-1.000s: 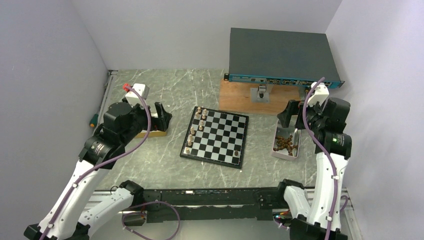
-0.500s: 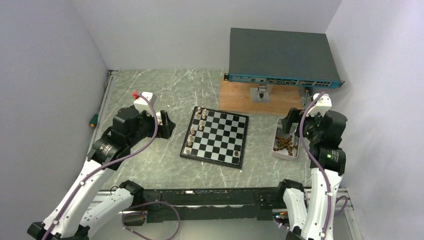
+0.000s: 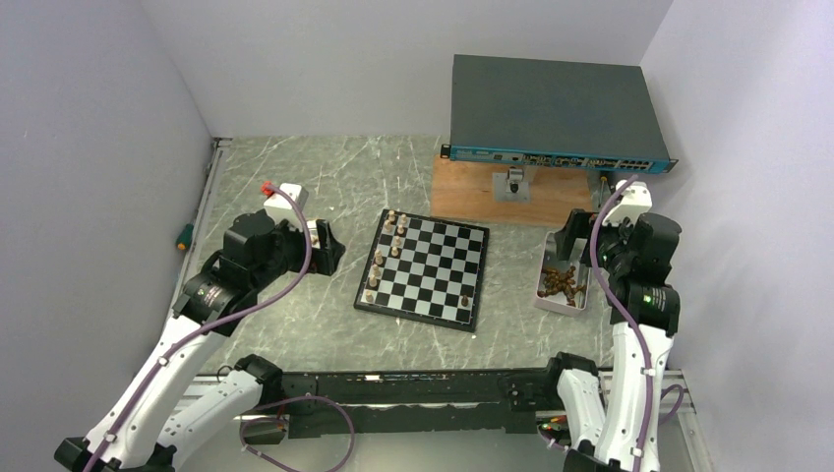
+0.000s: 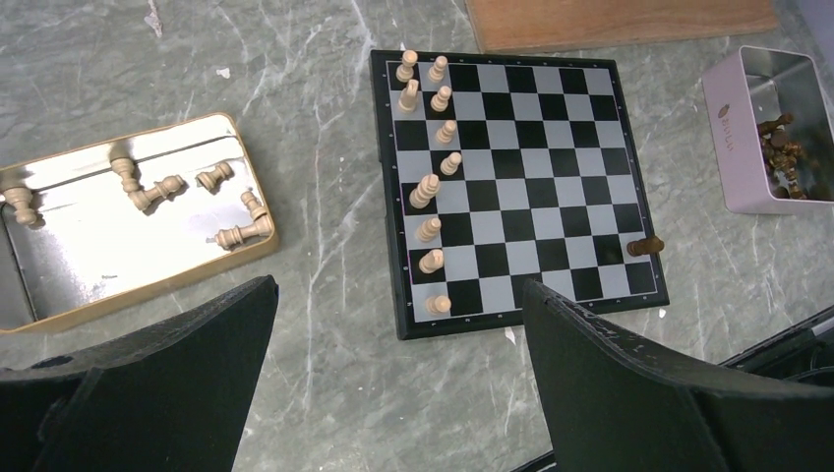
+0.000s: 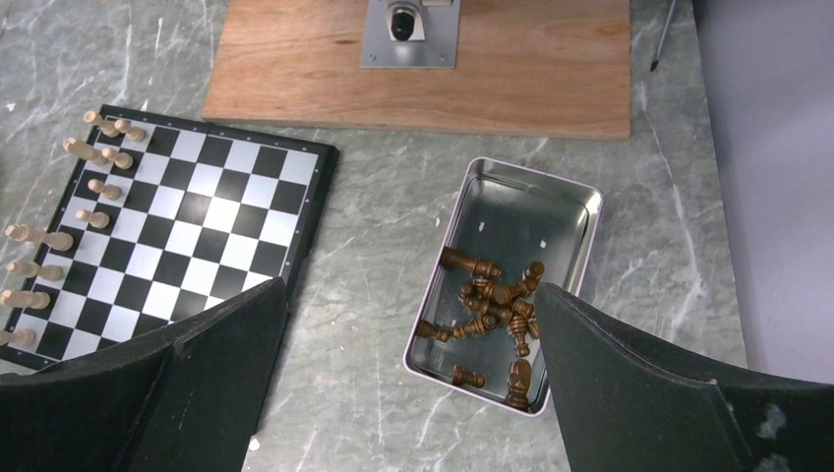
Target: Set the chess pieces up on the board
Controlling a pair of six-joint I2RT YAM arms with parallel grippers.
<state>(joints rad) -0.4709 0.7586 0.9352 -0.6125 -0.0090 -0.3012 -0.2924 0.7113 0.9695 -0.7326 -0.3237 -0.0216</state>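
Step judged: fetch of next piece. Board [image 3: 438,261] sited mid-frame in top view; light pieces [image 4: 427,190] ranked along left edge, one dark piece [image 4: 644,246] at lower right corner. Both jaws spread wide, empty. Next likely required: descent into tin [image 5: 531,174], single dark chessman [image 5: 470,264] isolated from heap.

The black-and-white board [image 4: 516,192] was laid flat, light tan chess pieces [image 4: 430,228] were lined up along its left side, and one dark brown piece [image 4: 644,246] was placed at its right edge.
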